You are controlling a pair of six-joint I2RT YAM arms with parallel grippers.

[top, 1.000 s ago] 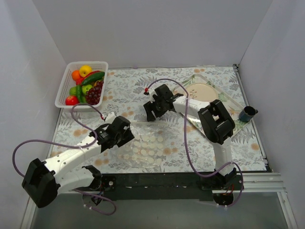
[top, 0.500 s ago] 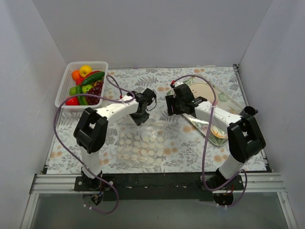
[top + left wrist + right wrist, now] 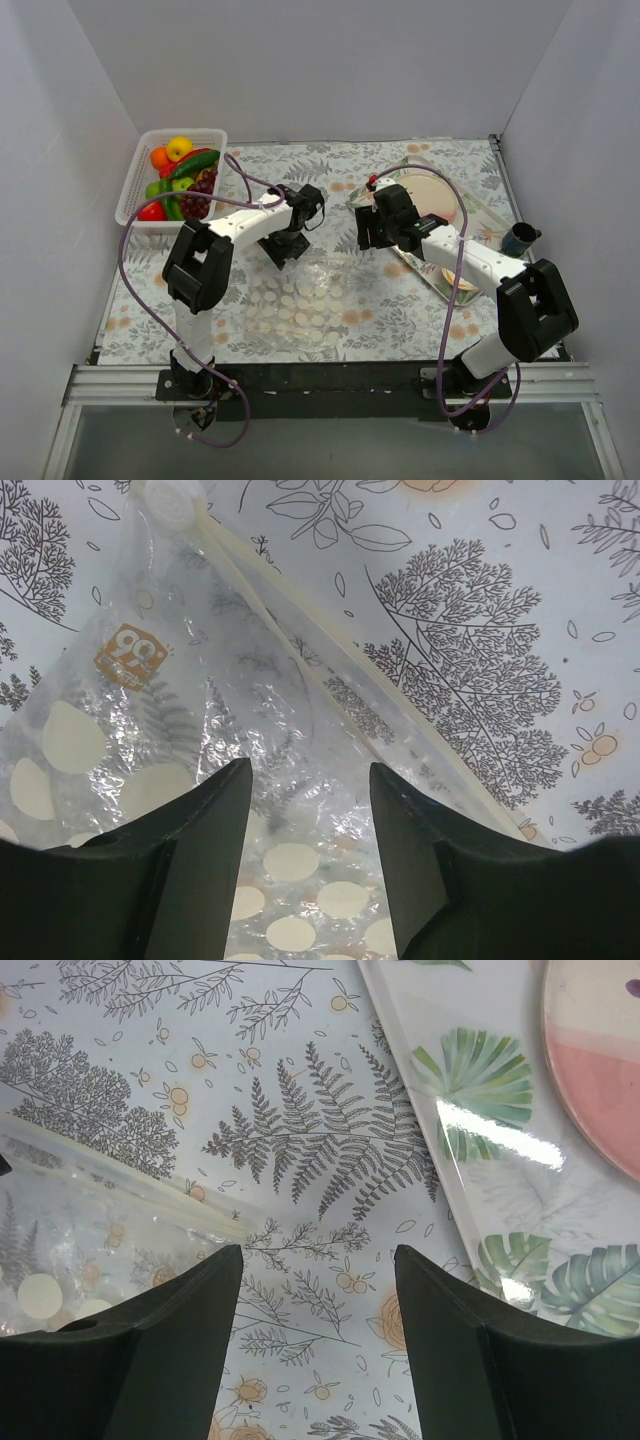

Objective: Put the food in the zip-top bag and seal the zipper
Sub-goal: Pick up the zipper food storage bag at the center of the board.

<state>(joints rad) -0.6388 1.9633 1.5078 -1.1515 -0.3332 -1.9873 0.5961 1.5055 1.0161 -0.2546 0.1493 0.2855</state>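
The clear polka-dot zip-top bag [image 3: 300, 300] lies flat and empty mid-table. In the left wrist view the bag [image 3: 180, 740] fills the lower left, and its zipper [image 3: 300, 660] runs diagonally across. My left gripper [image 3: 284, 247] [image 3: 308, 770] is open just above the bag's far edge, holding nothing. My right gripper [image 3: 366, 232] [image 3: 318, 1252] is open and empty over bare tablecloth, to the right of the bag's corner [image 3: 60, 1260]. The food [image 3: 180, 175] sits in the white basket [image 3: 135, 190] at the far left: orange, yellow, red and green fruits, a cucumber [image 3: 195, 163] and grapes [image 3: 200, 188].
A shiny leaf-print tray [image 3: 470, 215] [image 3: 500, 1160] with a beige-pink plate [image 3: 430, 192] [image 3: 600, 1060] lies at the right, close to my right gripper. A dark cup [image 3: 518, 238] stands at the tray's right edge. White walls enclose the table.
My left arm has swung from the bag's near-left side to its far edge. My right gripper has moved right, off the bag's far edge toward the tray. Both stay open.
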